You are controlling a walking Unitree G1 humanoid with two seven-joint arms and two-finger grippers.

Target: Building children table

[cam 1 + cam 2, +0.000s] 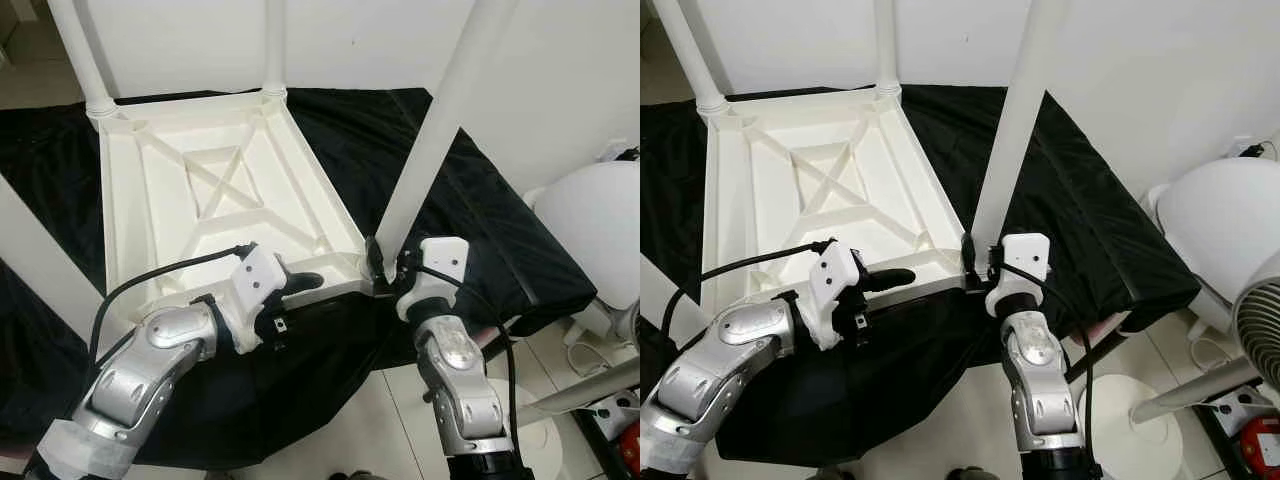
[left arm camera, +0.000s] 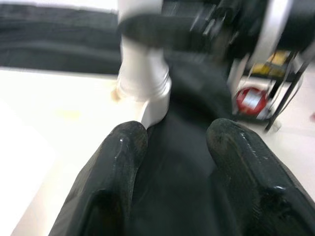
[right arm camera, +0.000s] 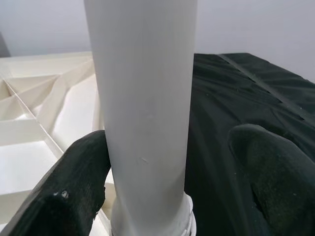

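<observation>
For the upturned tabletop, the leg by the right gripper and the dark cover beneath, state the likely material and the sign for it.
Tabletop: probably moulded plastic, matt off-white; ribs and a cross brace are cast into its underside.
Leg: likely the same plastic, smooth with a faint sheen, ringed collar at its base.
Cover: seemingly thin synthetic cloth, black, creased and slightly shiny.

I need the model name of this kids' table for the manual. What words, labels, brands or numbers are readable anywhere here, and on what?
No text can be read.
Upturned white table top: bare ribbed plastic, no visible label.
Table leg between the right end effector's fingers: plain white.
Red object on the floor: too blurred to tell whether it carries print.
</observation>
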